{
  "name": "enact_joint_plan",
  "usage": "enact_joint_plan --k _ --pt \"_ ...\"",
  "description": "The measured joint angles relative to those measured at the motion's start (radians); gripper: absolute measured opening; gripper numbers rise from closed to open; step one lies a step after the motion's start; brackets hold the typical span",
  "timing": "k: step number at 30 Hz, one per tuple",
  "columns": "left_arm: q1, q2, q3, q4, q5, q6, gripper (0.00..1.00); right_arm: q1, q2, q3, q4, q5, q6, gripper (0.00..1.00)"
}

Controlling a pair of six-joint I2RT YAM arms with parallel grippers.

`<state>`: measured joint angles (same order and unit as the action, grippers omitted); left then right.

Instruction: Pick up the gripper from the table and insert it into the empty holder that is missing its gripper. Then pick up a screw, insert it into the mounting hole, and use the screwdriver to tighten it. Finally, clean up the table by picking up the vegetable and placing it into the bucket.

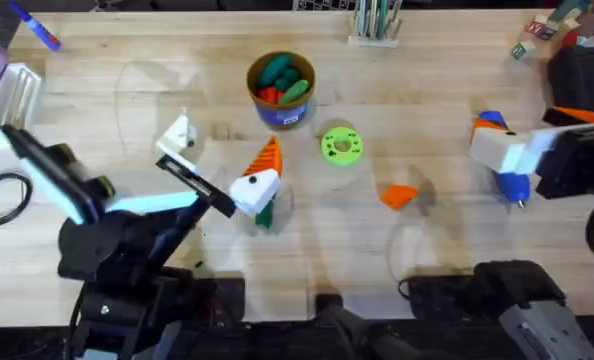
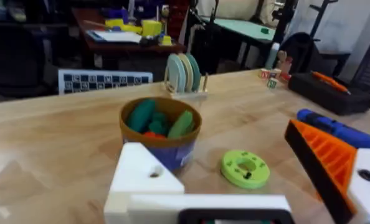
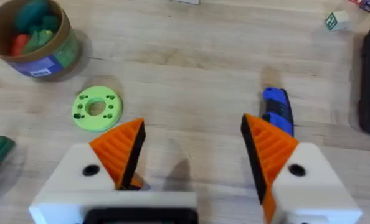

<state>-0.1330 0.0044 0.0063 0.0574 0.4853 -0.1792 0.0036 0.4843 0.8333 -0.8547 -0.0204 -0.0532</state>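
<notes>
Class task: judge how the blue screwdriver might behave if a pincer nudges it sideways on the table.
The screwdriver looks round-bodied and lies flat on the wood, so it would probably roll. Its hard casing likely stays stiff. Its smooth barrel may slip in a loose grip.

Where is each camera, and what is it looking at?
Overhead: above the table, looking down; both arms show.
Left wrist: on the left arm, facing the bucket and green disc; its own fingers show.
Right wrist: on the right arm, looking down at the screwdriver; its orange fingers show.
All three share bucket and disc.
</notes>
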Motion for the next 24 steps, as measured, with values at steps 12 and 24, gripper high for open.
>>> enact_joint_plan --k 12,24 --pt "-0.011 0.002 0.000 -0.110 0.000 -0.013 0.986 0.000 0.000 0.000 0.000 0.000 0.000 0.935" --pt "-0.011 0.002 0.000 -0.110 0.000 -0.013 0.985 0.000 0.000 0.000 0.000 0.000 0.000 0.935"
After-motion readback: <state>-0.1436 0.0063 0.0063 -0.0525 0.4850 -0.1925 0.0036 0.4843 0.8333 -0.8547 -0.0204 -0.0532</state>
